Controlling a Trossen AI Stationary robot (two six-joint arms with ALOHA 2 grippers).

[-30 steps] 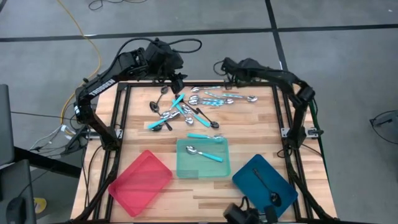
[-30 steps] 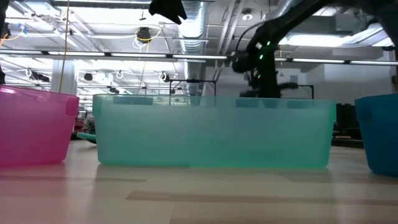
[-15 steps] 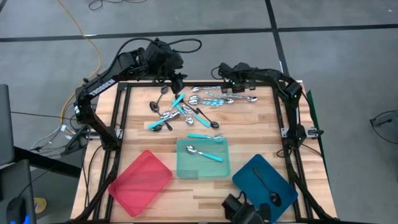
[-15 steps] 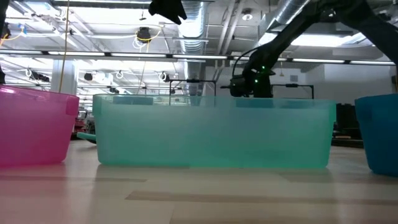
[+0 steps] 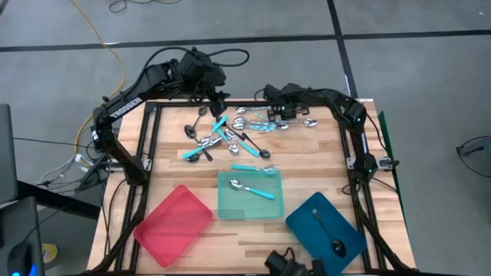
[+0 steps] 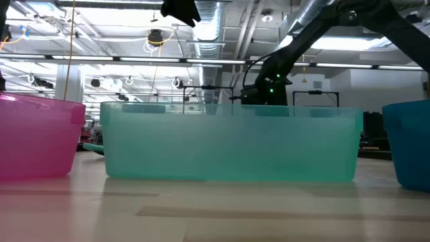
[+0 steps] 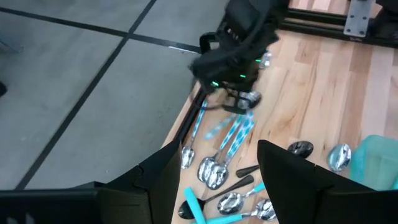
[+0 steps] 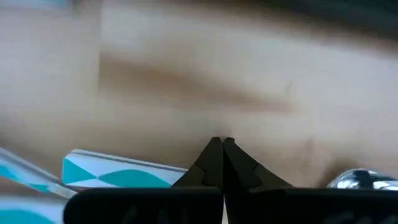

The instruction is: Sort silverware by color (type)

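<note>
The silverware lies on the far half of the wooden table: a mixed heap (image 5: 222, 138) of shiny, turquoise-handled and dark spoons, and a far group (image 5: 265, 121). My right gripper (image 5: 278, 113) is shut and points down over that far group. In its wrist view the tips (image 8: 221, 146) hang close above bare wood, between a turquoise patterned handle (image 8: 124, 174) and a shiny spoon (image 8: 364, 180). My left gripper (image 7: 219, 149) waits open, high above the heap's far-left end (image 5: 217, 103). A turquoise-handled spoon (image 5: 253, 189) lies in the teal tray and a dark spoon (image 5: 330, 232) in the blue tray.
Three trays stand along the near edge: red (image 5: 153, 230) on the left, teal (image 5: 222, 201) in the middle, blue (image 5: 303, 218) on the right. One turquoise-handled spoon (image 5: 253, 167) lies just beyond the teal tray. Black frame rails (image 5: 149, 146) border the table.
My right gripper has sunk toward the table and gone toward its near edge, tipping further downward, until it hangs low over the far group of spoons. It has stayed shut. The spoons lie as before.
</note>
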